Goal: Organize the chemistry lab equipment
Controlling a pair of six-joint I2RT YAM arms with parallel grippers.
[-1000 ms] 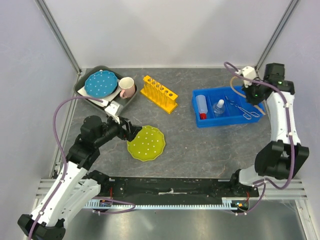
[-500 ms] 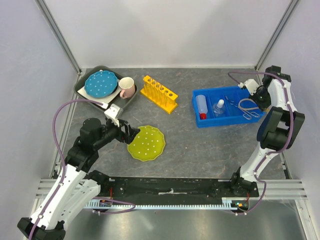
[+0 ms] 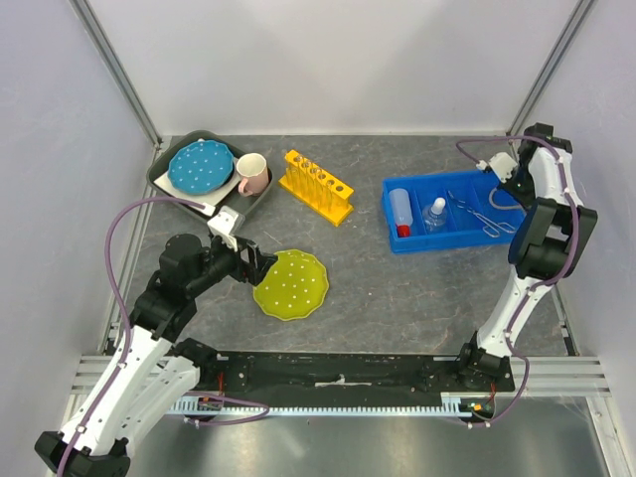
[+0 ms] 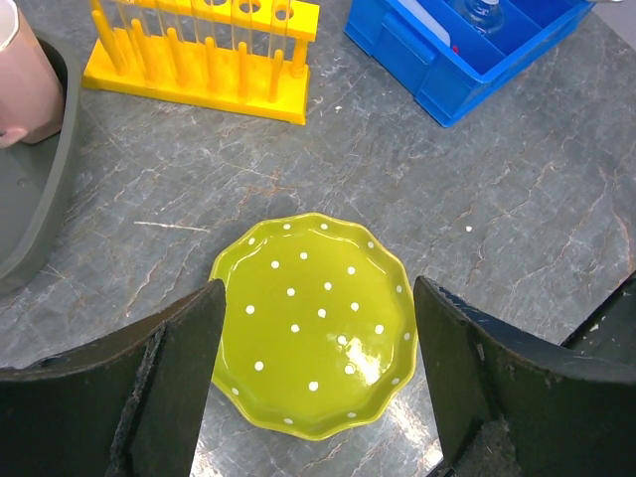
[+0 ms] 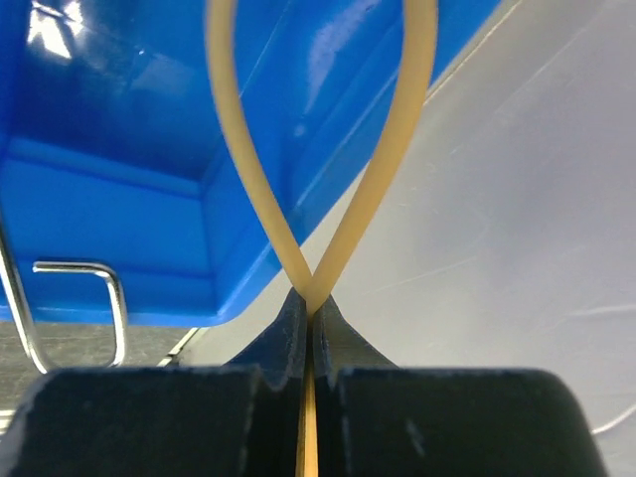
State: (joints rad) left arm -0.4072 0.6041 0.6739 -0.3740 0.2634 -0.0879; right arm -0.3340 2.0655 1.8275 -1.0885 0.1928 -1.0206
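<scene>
Near the table's (image 3: pixel 397 298) front-left, the left gripper (image 4: pixel 318 308) hangs with its jaws spread over the dotted yellow-green plate (image 3: pixel 290 284). Farther back stands the yellow test-tube rack (image 3: pixel 316 186). By the right edge, over the blue plastic bin (image 3: pixel 452 240), the right gripper (image 5: pixel 310 308) pinches a thin tan loop (image 5: pixel 219 40). The step looks like stowing it: lower, then release inside.

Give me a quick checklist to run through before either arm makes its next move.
1. Right jaws shut on tan loop: ok.
2. Loop clear of tongs: cannot tell.
3. Left jaws open, plate between them in the wrist view: ok.
4. Bottle, flask and tongs inside bin: ok.
5. Rack upright on the table: ok.
</scene>
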